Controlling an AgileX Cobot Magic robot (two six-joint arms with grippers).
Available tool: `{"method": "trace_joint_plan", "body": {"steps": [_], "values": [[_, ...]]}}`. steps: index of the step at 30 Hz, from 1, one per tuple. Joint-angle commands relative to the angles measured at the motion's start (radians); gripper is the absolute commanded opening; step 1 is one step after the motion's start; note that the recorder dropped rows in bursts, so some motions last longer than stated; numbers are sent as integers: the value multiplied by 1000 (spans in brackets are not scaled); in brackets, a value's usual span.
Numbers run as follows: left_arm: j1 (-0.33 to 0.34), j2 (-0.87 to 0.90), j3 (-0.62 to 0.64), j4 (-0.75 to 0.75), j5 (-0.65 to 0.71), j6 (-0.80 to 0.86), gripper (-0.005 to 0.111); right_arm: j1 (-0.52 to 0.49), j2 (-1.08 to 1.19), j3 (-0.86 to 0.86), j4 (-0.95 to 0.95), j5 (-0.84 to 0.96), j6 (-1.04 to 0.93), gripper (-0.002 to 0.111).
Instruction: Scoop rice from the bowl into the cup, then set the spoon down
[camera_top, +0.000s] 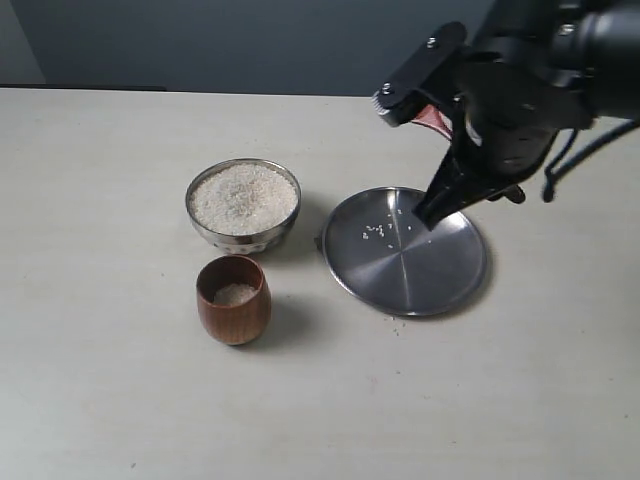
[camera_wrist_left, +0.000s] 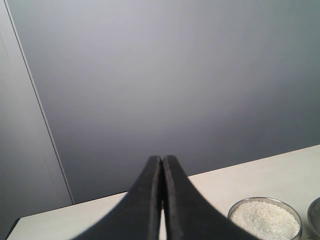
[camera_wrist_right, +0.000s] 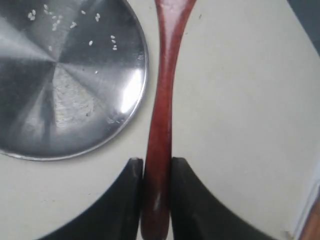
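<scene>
Right gripper (camera_wrist_right: 156, 167) jaws pinching slim reddish-brown wooden spoon (camera_wrist_right: 162, 95) handle near flat round steel plate (camera_wrist_right: 30, 125), left gripper (camera_wrist_left: 162, 162) jaws pressed together

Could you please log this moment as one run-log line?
right pincer shut on wooden spoon | spoon beside steel plate | cup holds some rice | left pincer shut, empty

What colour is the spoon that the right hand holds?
Dark reddish-brown wood; the spoon shows best in the right wrist view.
</scene>
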Motion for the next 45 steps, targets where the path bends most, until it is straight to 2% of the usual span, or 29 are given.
{"method": "trace_joint_plan", "body": {"steps": [1, 7, 12, 23, 26, 28, 30, 32, 37, 41, 45], "values": [[4, 1, -4, 1, -3, 0, 0, 92, 124, -131, -126, 152, -32, -1], [4, 1, -4, 1, -3, 0, 0, 202, 305, -260, -311, 172, -86, -1], [4, 1, -4, 1, -3, 0, 0, 268, 415, -316, -392, 172, -114, -1], [4, 1, -4, 1, -3, 0, 0, 279, 538, -384, -421, 172, -118, -1], [4, 1, -4, 1, -3, 0, 0, 277, 521, -384, -411, 172, 31, -1], [4, 1, -4, 1, -3, 0, 0, 259, 492, -384, -359, 172, 108, -1], [4, 1, -4, 1, -3, 0, 0, 221, 440, -384, -228, 172, 142, -1], [4, 1, -4, 1, -3, 0, 0, 138, 358, -384, -31, 172, 162, -1], [4, 1, -4, 4, -3, 0, 0, -44, 216, -342, 155, 172, 124, -1], [4, 1, -4, 4, -3, 0, 0, -160, 99, -182, 171, 172, 124, -1], [4, 1, -4, 4, -3, 0, 0, -288, -2, 59, 203, -26, 127, -1]]}}
